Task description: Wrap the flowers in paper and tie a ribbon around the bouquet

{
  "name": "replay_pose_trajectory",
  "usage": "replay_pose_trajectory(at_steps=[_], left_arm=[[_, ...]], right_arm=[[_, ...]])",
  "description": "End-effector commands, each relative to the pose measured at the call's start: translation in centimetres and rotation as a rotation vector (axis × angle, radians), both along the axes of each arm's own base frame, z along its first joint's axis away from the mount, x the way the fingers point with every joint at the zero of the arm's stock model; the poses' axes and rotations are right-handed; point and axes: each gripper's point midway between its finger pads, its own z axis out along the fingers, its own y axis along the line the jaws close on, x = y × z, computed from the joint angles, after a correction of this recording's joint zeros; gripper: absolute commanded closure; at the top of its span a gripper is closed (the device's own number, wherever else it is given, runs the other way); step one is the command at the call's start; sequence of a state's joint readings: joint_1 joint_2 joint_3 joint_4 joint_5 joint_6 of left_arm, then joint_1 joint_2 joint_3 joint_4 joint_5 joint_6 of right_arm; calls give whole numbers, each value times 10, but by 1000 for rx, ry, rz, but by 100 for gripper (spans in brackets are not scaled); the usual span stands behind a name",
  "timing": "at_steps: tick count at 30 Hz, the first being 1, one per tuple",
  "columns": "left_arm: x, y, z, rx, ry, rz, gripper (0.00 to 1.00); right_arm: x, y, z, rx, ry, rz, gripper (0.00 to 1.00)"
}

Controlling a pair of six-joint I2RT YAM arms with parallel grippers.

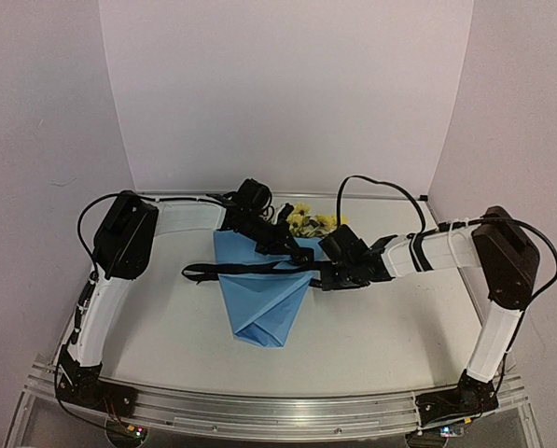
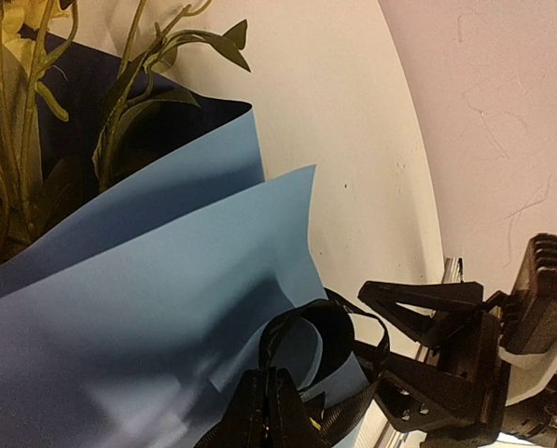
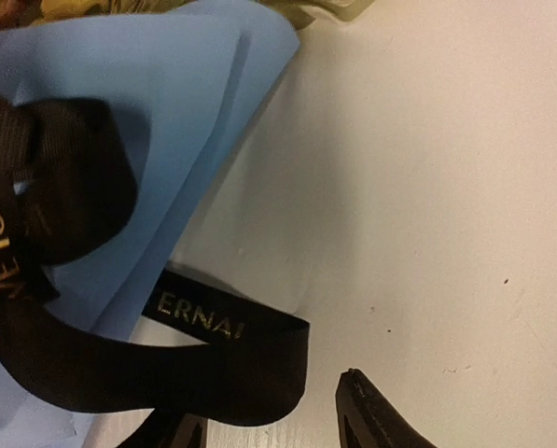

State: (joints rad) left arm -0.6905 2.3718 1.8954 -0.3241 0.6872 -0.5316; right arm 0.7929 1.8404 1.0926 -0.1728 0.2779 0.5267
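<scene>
Over paper (image 2: pixel 166 308), ribbon (image 3: pixel 166 364) pinched in left jaws, beside parted right jaws.

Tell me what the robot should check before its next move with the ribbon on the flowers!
1. Wrap: ok. The thin light blue paper cone sits around the yellow flowers with green leaves, and the blooms stick out of its far end.
2. Ribbon place: ok. The narrow black ribbon with pale lettering crosses the paper.
3. Grip of the left gripper: ok, shut on a ribbon loop.
4. Grip of the right gripper: not ok. Its jaws are open and the ribbon end lies loose by its fingertips.
5. Knot: cannot tell, only a loop shows.
</scene>
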Motion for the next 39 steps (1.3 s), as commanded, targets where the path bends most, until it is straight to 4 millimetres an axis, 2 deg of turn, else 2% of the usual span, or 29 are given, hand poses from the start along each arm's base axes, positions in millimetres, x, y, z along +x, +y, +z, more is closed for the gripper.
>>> replay_pose_trajectory(at_steps=[1, 6, 8, 16, 24, 28, 33, 39], left_arm=[[5, -1, 28, -38, -42, -7, 96], [6, 0, 27, -42, -40, -7, 96], [7, 0, 28, -45, -38, -6, 96], [12, 3, 30, -60, -31, 0, 96], [14, 6, 30, -64, -25, 0, 95], [15, 6, 31, -70, -23, -1, 95], [14, 5, 32, -78, -22, -11, 94], [9, 6, 39, -112, -19, -41, 92]], right_arm=[[29, 0, 43, -4, -166, -60, 66], [34, 4, 58, -4, -199, -42, 95], [36, 6, 67, 1, -219, -39, 100], [43, 17, 109, 30, -313, -10, 100], [52, 49, 126, 95, -328, 84, 100], [53, 57, 132, 125, -335, 108, 100], [60, 71, 124, 135, -315, 134, 100], [72, 83, 91, 99, -235, 120, 97]])
